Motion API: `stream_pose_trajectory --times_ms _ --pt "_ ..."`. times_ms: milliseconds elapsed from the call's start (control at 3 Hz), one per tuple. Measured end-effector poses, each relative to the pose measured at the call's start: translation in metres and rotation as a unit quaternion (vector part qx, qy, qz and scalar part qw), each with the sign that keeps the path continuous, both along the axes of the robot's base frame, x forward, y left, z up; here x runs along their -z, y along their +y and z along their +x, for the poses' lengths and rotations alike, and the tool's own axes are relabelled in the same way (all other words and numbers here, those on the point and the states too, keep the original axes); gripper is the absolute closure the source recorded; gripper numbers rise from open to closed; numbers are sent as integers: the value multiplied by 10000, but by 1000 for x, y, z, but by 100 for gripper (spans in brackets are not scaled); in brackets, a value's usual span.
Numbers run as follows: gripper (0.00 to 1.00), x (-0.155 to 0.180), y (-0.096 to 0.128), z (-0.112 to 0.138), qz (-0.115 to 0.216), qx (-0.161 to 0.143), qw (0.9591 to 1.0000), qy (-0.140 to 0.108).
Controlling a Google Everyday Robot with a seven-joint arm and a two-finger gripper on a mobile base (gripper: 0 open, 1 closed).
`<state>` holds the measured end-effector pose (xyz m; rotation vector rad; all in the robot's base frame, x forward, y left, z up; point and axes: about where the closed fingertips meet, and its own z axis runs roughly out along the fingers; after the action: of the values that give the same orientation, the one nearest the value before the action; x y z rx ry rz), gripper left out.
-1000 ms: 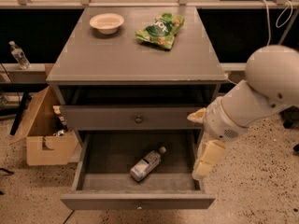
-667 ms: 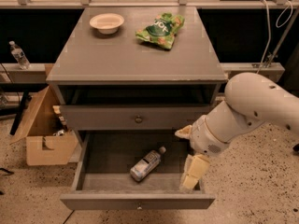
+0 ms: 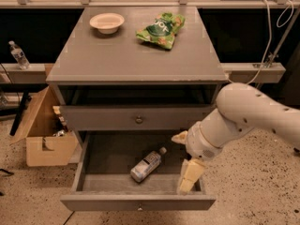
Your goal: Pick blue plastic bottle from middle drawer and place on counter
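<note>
Your gripper [image 3: 181, 163] hangs at the lower right of the frame, over the right end of the open middle drawer [image 3: 103, 202]. Its cream fingers [image 3: 191, 172] are spread wide and hold nothing. One points left, just under the front of the closed drawer [image 3: 117, 118] above. The other reaches down to just inside the open drawer's front right corner.

The blue plastic bottle [image 3: 147, 165] lies on its side on the drawer floor, near the middle. Its cap points to the upper right, toward the gripper, and its base points to the lower left. It is near the fingers but apart from them, and it touches none of the drawer's walls. The floor to its left is bare grey, so the room there is wider than on the gripper's side.

The white arm [image 3: 253, 111] comes in from the right edge of the frame, beside the right front corner of the table [image 3: 126, 60]. The front half of the table is bare. A cream bowl [image 3: 107, 22] stands at its upper left and a green bag [image 3: 161, 30] lies right of the bowl, both near the back edge. An open cardboard box [image 3: 44, 137] stands on the floor just left of the drawer.
</note>
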<state>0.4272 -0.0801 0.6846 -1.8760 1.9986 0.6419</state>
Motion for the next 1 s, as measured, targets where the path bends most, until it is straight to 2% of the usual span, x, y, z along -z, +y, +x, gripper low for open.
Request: stream_pose_trajectory --times_ms 333,667,1000 --pt "0 52 3 13 -102 -102 9999 -20" --pt "0 102 14 35 -188 -153 9993 -301" --pt "0 102 14 35 -188 -153 9993 -301"
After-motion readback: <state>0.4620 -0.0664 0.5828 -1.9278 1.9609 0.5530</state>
